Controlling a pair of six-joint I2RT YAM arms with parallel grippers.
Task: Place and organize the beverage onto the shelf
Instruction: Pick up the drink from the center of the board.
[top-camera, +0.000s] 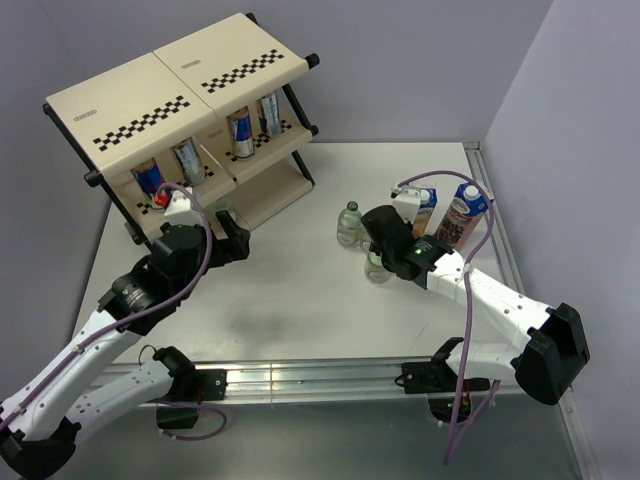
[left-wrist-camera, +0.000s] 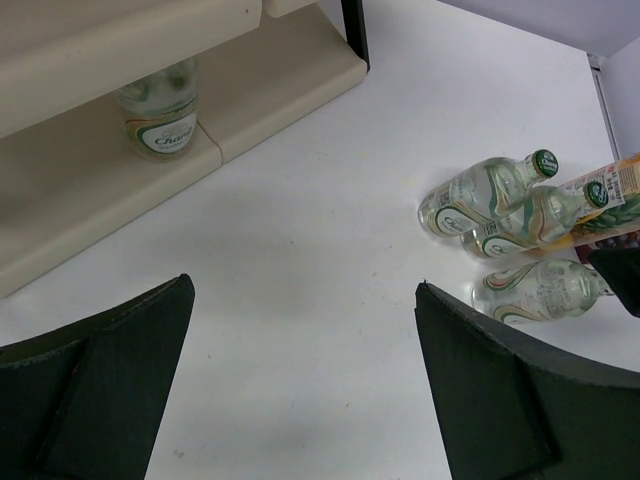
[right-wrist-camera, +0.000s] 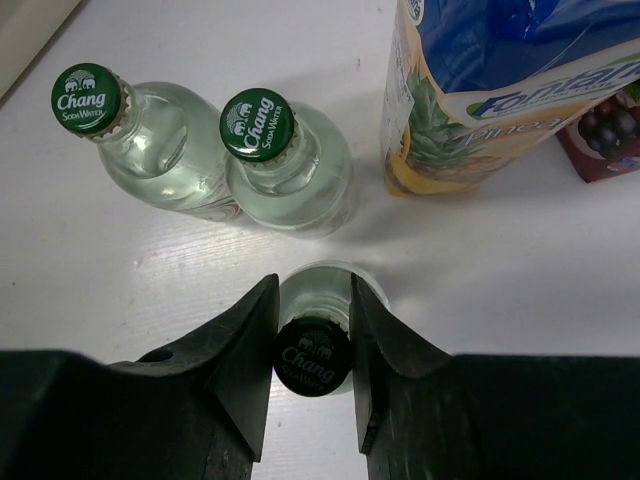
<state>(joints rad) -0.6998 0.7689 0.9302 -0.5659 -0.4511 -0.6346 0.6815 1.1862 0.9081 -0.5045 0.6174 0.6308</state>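
White table (top-camera: 300, 300) ran out to pale grey walls, and the shelf (top-camera: 180, 90) took its far left corner. Four cans (top-camera: 240, 133) stood on the shelf's middle tier and one bottle (left-wrist-camera: 160, 115) on its bottom tier.

Well to the right of the shelf stood the pineapple carton (right-wrist-camera: 470, 110), with the grape carton (right-wrist-camera: 605, 140) just beside it on the side away from the shelf. The left pincer (left-wrist-camera: 302, 300) hung just in front of the shelf, spread fully wide and empty.

The right pincer (right-wrist-camera: 312, 290), far from the shelf by the cartons, had closed onto the cap of the gripped bottle (right-wrist-camera: 312, 358), a finger against each side. That bottle stood on the table. Two loose bottles (right-wrist-camera: 150, 150) stood just beyond it.

The hold looked risky, since it sat on the cap alone, so the heavy body could swing or slip out on the way across. A tilted lift might knock the nearest loose bottle or the pineapple carton. At the shelf, the low bottom tier left little headroom, so the cap or fingers could catch the tier above.
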